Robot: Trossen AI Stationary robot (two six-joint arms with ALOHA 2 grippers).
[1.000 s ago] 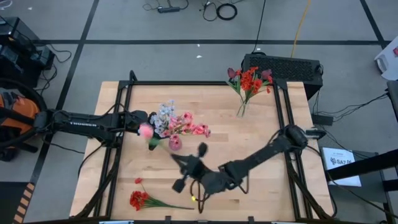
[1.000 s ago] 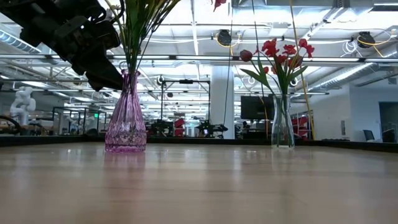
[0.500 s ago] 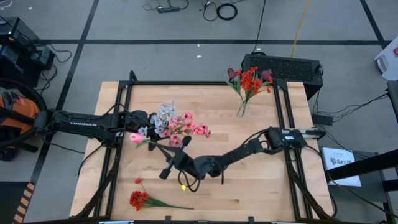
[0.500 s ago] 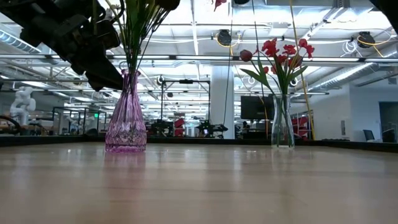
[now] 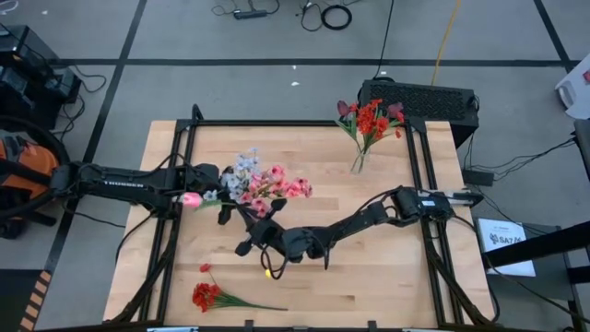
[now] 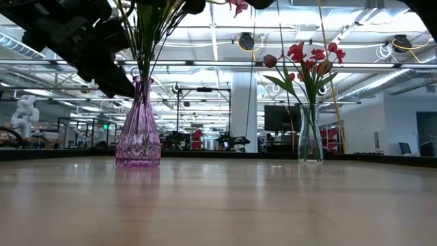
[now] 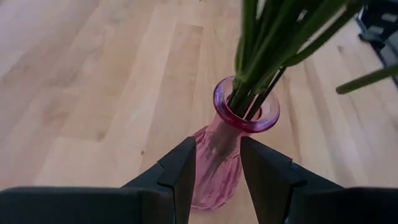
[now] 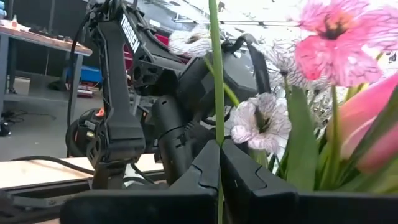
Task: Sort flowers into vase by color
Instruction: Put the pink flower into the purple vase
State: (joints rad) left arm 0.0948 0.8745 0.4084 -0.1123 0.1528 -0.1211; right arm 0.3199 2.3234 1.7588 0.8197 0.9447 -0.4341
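My right gripper [image 8: 219, 163] pinches a pink flower's stem [image 8: 216, 74] upright, beside the pink vase [image 7: 231, 146] that my left gripper [image 7: 217, 163] clamps.

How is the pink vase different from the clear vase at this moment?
The pink vase is tinted and ribbed, while the clear vase is colourless and plain. The pink vase holds pink and pale flowers; the clear vase holds red flowers. The left gripper clamps the pink vase, and the right gripper holds a stem over it; no gripper is near the clear vase. Both stand upright on the table.
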